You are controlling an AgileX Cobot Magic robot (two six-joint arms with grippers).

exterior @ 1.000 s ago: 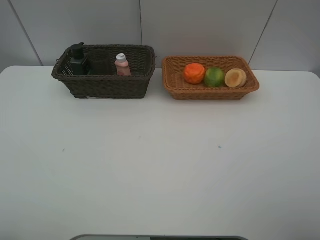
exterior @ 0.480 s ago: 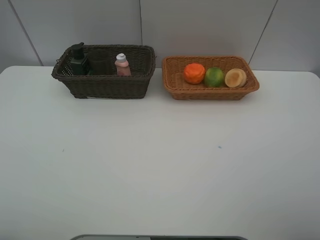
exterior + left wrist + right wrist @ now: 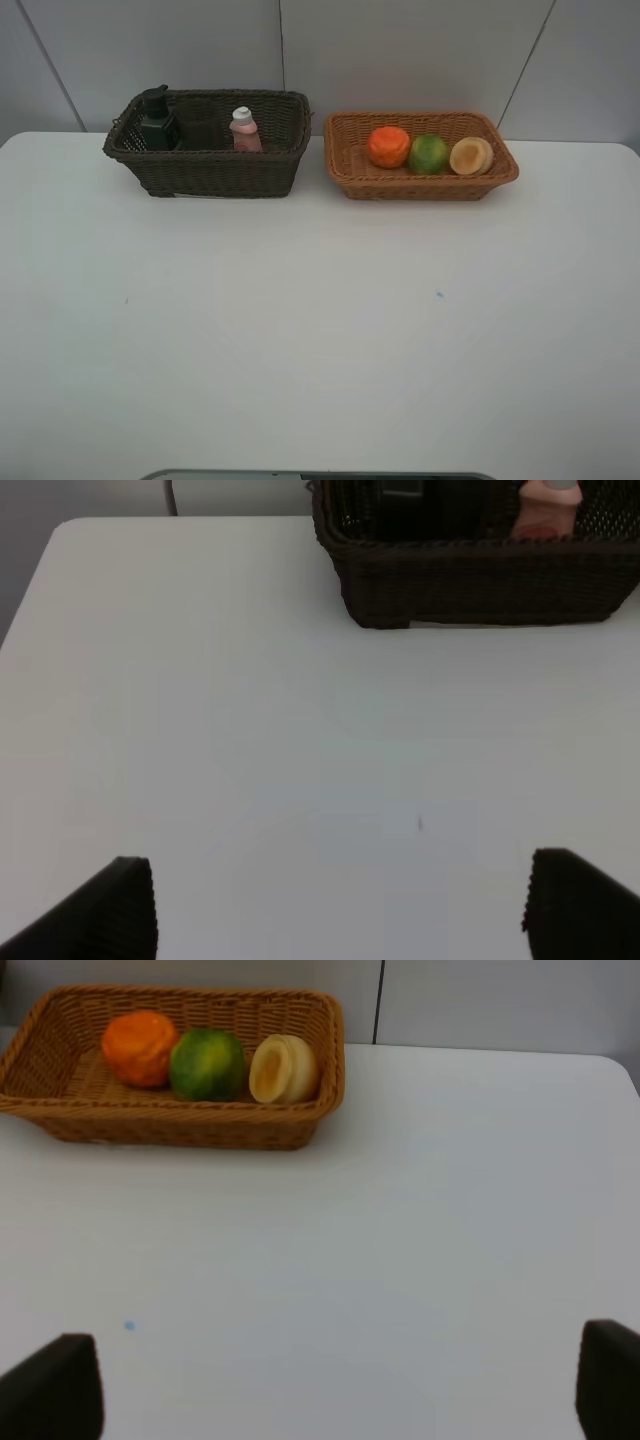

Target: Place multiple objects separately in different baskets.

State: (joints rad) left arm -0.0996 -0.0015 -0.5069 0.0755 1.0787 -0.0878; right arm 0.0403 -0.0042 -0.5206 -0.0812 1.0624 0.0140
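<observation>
Baskets stand side by side at the back of the white bench: the dark brown basket holds a dark green pump bottle, a dim cup and a pink white-capped bottle; the tan basket holds an orange fruit, green fruit and a pale yellowish fruit. Left hand and right hand both hang spread wide over bare bench, holding nothing.

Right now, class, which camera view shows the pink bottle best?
The exterior high view: the pink bottle shows whole, cap included. The left wrist view crops its top; the right wrist view misses it.
</observation>
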